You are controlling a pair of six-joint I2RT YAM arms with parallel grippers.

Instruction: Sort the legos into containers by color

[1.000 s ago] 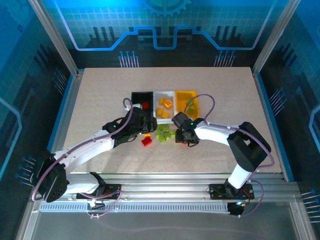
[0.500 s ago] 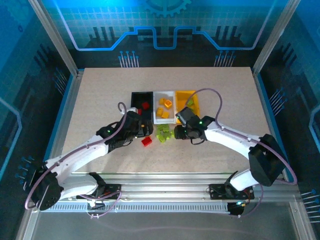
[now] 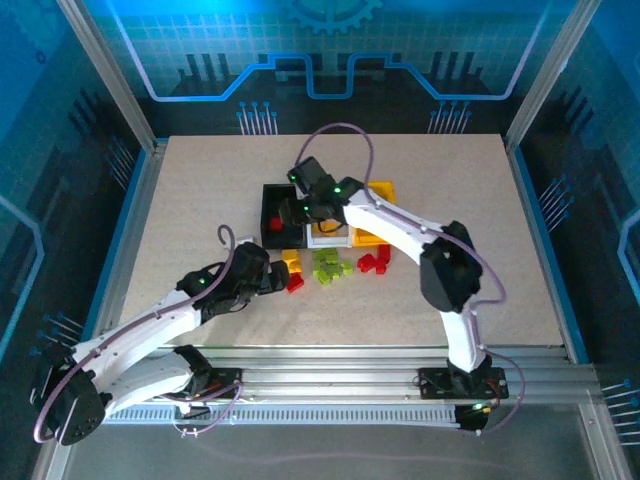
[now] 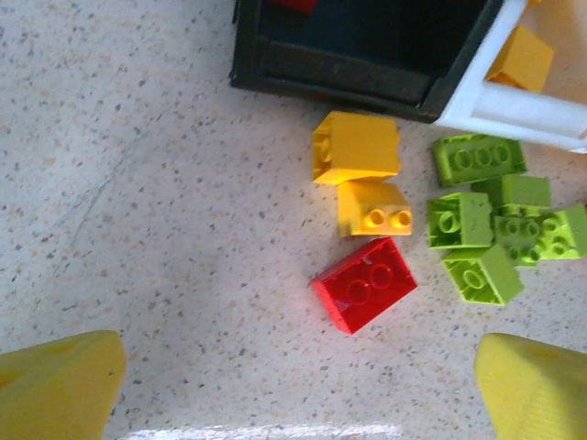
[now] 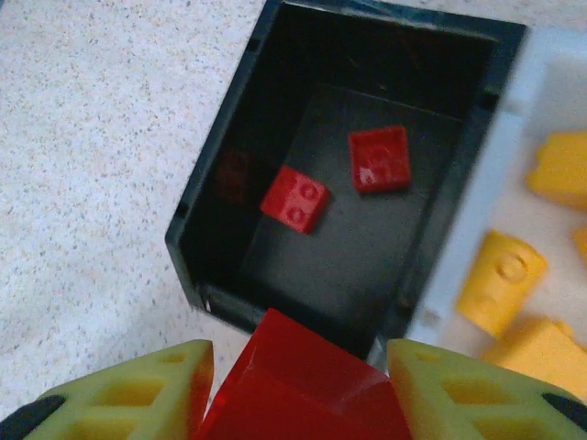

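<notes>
Drop step: right fingers [image 5: 138, 390] grip held red brick [image 5: 303, 385], black bin [image 5: 220, 197] just beyond them; next, advance and release. Left fingers [image 4: 55, 380] wide open, empty, over loose red brick [image 4: 364, 282].

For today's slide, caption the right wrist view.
Right gripper holds a red brick at the black bin, two red bricks inside.

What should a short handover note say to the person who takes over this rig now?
Left gripper: open, empty, over the table.
Right gripper: shut on a red brick, above the black bin.
Done: two red legos in the black bin; yellow-orange legos in the white bin.
To do: loose red lego, yellow-orange pair and green cluster on the table.
</notes>
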